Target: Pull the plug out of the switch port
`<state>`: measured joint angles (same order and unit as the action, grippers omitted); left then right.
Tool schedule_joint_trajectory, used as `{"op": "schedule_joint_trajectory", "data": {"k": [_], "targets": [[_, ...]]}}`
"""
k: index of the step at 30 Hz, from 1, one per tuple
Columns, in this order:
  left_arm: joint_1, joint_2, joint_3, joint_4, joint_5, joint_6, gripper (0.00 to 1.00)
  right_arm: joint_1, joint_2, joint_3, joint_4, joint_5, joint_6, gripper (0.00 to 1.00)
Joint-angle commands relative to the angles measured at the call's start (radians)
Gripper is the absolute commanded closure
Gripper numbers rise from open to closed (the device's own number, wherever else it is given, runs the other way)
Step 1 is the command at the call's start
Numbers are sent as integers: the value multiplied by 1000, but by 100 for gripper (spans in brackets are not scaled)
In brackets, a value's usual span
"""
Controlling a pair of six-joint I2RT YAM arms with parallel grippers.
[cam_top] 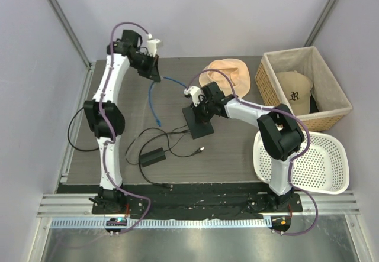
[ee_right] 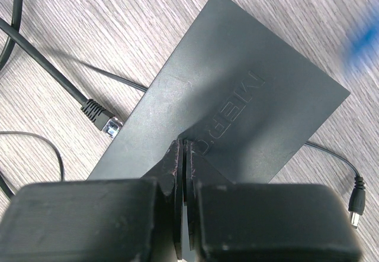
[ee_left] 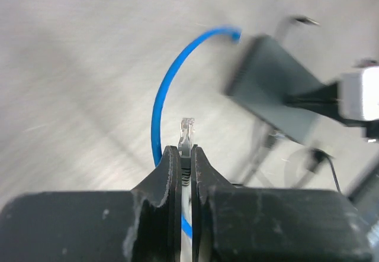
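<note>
Left arm and right arm: white tubular links, black joint housings. A mauve cable runs along each arm in loose loops. Left gripper and right gripper: matte black, blocky bodies, tapered fingers, pale scuffs at edges.

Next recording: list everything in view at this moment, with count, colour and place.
switch: one, black, table centre
plug: one, clear, pinched in the left claw, out of the switch
network cable: one, bright blue, trailing from the left claw
adapter brick: one, black, near-left of the switch
leads: at least two, black, around the switch and brick
sun hat: one, peach, far centre
wicker basket: one, tan, far right
cap: one, beige, in the wicker basket
plastic basket: one, white, near right
left claw: shut on the plug
right claw: shut, tips against the switch
</note>
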<state>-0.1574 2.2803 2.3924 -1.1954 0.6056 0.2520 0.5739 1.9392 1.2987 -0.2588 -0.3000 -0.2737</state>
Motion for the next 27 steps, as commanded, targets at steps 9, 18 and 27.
{"op": "schedule_joint_trajectory", "data": {"k": [9,18,27], "targets": [[110,-254,-42,338,-328,124,100,0,83,-29,-128,82,-18,99],[116,-203,-90,433,-328,129,100,1,78,-33,-120,87,-21,99],[114,-25,-91,507,-547,27,86,4,75,-38,-119,91,-21,99]]}}
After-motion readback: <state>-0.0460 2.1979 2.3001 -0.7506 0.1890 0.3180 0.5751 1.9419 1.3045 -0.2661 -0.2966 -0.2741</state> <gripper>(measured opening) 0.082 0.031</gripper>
